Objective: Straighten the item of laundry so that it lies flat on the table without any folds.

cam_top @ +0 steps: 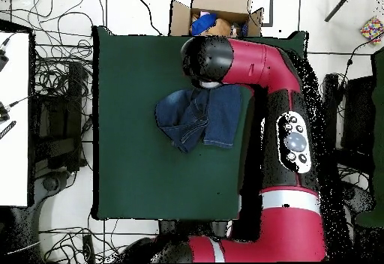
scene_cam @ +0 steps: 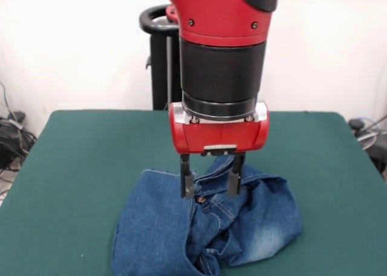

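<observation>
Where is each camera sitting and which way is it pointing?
Front view: sits across the table, facing the robot; shows the jeans bunched near the bottom edge, the arm's red and black wrist, and the open end effector down at the jeans.
Overhead view: sits above, looking straight down; shows the whole table, the jeans, and the arm reaching up from the base at the bottom.
Both share the table, jeans and arm.

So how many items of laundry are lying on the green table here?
1. The jeans lie crumpled in a heap on the table, directly under the open gripper. Anything beneath the heap would be hidden.
</observation>
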